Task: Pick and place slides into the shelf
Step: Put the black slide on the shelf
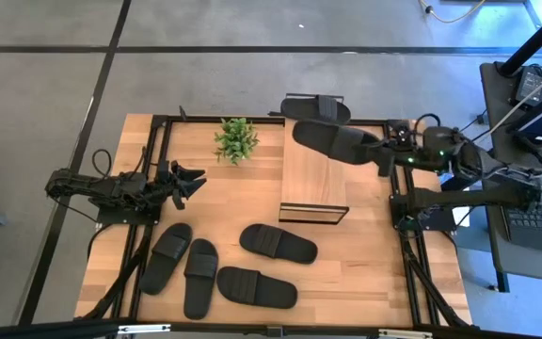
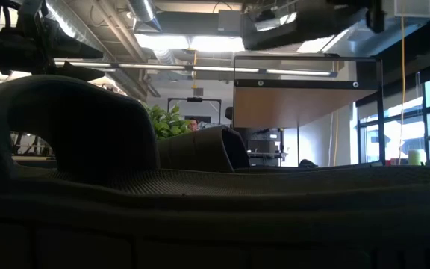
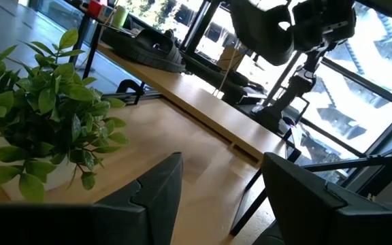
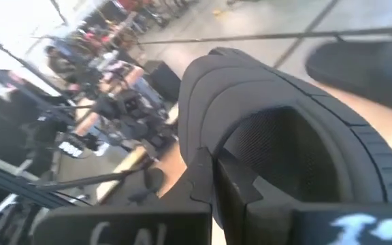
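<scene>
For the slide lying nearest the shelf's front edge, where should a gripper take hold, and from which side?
Probably the ribbed strap of that slide, from straight above. It lies flat on the table, sole down, so the raised strap is the one part fingers can close around. The right gripper holds another slide by its strap.

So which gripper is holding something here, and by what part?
The right gripper is shut on a slide, gripping the edge of its strap, above the shelf. The left gripper is open and empty.

The right gripper (image 4: 213, 180) has its jaws clamped on the ribbed strap of 1 black slide (image 4: 284, 129).
</scene>
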Available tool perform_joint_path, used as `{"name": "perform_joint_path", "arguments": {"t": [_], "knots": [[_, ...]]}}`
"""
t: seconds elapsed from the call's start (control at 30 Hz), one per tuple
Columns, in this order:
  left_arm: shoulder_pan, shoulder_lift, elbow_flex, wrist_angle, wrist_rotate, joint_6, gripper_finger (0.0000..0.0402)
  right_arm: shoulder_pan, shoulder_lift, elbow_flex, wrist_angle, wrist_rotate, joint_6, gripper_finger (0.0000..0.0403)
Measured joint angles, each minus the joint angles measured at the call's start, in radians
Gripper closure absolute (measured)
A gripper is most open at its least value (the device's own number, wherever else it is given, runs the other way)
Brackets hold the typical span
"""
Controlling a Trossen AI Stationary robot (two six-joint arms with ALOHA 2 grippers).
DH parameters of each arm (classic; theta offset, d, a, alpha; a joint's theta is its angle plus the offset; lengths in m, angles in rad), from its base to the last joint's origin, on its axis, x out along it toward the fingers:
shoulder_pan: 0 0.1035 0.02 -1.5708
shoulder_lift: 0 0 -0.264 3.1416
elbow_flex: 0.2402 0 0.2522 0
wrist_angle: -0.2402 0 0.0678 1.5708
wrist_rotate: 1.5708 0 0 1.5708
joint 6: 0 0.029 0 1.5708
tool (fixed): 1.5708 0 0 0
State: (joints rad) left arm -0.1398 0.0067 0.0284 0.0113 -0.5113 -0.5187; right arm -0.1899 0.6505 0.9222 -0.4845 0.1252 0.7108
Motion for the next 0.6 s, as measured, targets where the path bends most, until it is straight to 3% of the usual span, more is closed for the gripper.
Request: {"name": "perform_joint_path", "arguments": {"t": [0.4, 0.6], "knots": [[0.0, 0.0, 0.0, 0.0, 0.035, -0.027, 0.0207, -0.403, 0.134, 0.0, 0.109, -0.556, -0.022, 0.0397], [0.0, 0.0, 0.0, 0.0, 0.035, -0.029, 0.0207, -0.564, 0.208, 0.001, 0.12, -0.754, -0.044, 0.0397]]}}
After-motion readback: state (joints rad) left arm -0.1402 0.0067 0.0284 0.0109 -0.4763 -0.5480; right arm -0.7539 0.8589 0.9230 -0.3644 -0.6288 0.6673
